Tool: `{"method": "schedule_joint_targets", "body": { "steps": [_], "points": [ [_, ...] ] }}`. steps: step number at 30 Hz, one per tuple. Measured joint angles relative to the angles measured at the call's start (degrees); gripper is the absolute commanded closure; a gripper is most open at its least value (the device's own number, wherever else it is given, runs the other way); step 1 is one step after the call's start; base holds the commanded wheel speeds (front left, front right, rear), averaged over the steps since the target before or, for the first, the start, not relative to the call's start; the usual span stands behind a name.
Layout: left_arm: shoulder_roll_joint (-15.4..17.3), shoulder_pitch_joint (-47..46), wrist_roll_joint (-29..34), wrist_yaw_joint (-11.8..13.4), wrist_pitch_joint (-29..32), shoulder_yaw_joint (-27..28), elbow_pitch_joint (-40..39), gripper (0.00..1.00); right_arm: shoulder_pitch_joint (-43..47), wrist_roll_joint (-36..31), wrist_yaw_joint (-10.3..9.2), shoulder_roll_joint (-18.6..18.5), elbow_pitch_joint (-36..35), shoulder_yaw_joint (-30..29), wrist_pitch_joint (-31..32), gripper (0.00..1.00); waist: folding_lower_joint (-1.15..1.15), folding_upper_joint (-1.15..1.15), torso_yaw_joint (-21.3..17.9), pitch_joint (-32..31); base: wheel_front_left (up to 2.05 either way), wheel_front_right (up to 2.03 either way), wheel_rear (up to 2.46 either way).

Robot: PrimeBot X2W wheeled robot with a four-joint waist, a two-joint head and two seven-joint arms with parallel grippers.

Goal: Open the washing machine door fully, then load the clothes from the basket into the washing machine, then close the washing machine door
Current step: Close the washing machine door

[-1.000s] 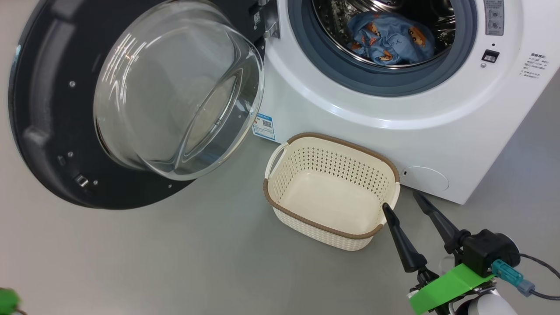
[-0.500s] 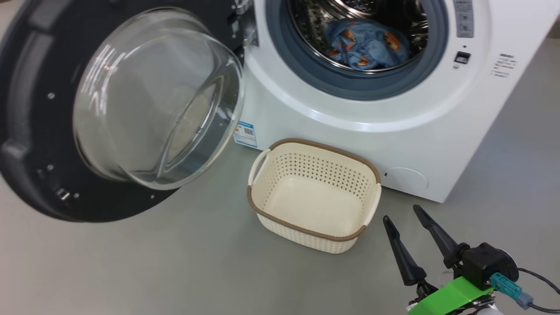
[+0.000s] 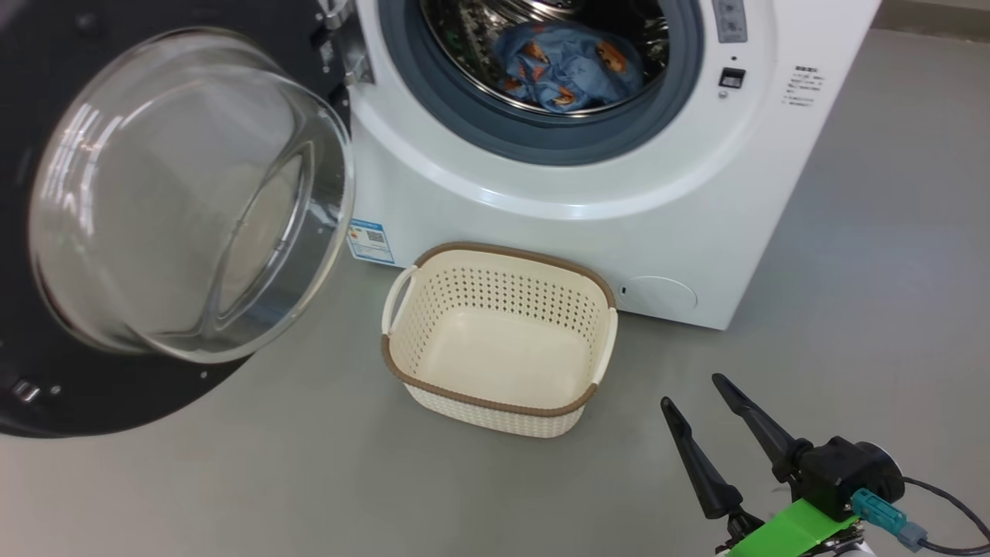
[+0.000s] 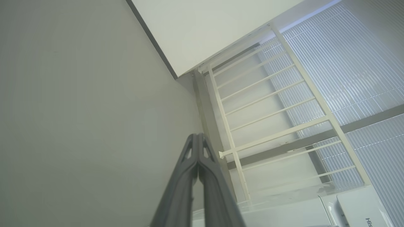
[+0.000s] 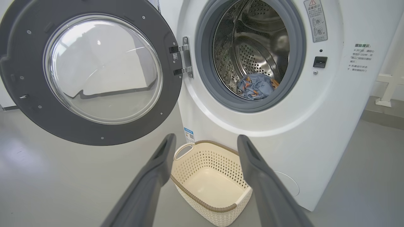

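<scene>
Washing machine door (image 3: 186, 201): swung wide open to the left of the washing machine (image 3: 588, 193), its clear glass bowl bulging toward the camera and its black rim running off the head view's left edge; it hangs on a metal hinge (image 5: 184, 56).
Washing machine: white front-loader standing on the grey floor (image 3: 232, 480), grey gasket (image 3: 541, 139) and steel drum (image 5: 252, 47) exposed, blue label sticker (image 3: 370, 241) low on its front.
Clothes (image 3: 568, 66): a bunched light-blue piece with small orange figures lies at the bottom of the drum, just behind the gasket.
Basket (image 3: 510, 249): upright on the floor just in front of the machine, below the drum opening, with its cream bottom bare.
Right fingers (image 3: 696, 464): spread wide apart and gripping nothing, hovering over the floor to the right of the basket, near it but apart, tips pointing toward the machine; in the right wrist view they (image 5: 154, 176) frame the basket.
Left fingers (image 4: 184, 189): pressed together tip to tip with nothing between them, pointing toward a pale wall and a white railing (image 4: 268, 104).
</scene>
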Motion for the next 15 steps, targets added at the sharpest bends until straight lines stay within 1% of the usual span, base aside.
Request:
{"method": "schedule_joint_targets", "body": {
  "steps": [7, 12, 15],
  "points": [
    [0.01, -0.06, -3.43, 0.32, 5.16, 1.87, 1.33, 1.00, -0.01, 0.03, 0.00, -2.22, 0.00, 0.69, 0.00, 0.00, 0.00, 0.00, -1.83, 1.79, 0.00, 0.00, 0.00],
    [-0.33, 0.12, -3.71, 0.34, 8.21, 1.66, 1.41, 1.00, -0.02, 0.10, 0.00, -3.53, -0.08, 1.42, 0.00, 0.00, 0.00, 0.00, -2.46, 3.05, 0.00, 0.00, 0.00],
    [-0.21, 0.21, -4.42, 0.90, 10.53, 1.75, 1.40, 1.00, -0.02, 0.11, 0.00, -3.86, -0.19, 1.76, 0.00, 0.00, 0.00, 0.00, -2.67, 3.61, 0.00, 0.00, 0.00]
  ]
}}
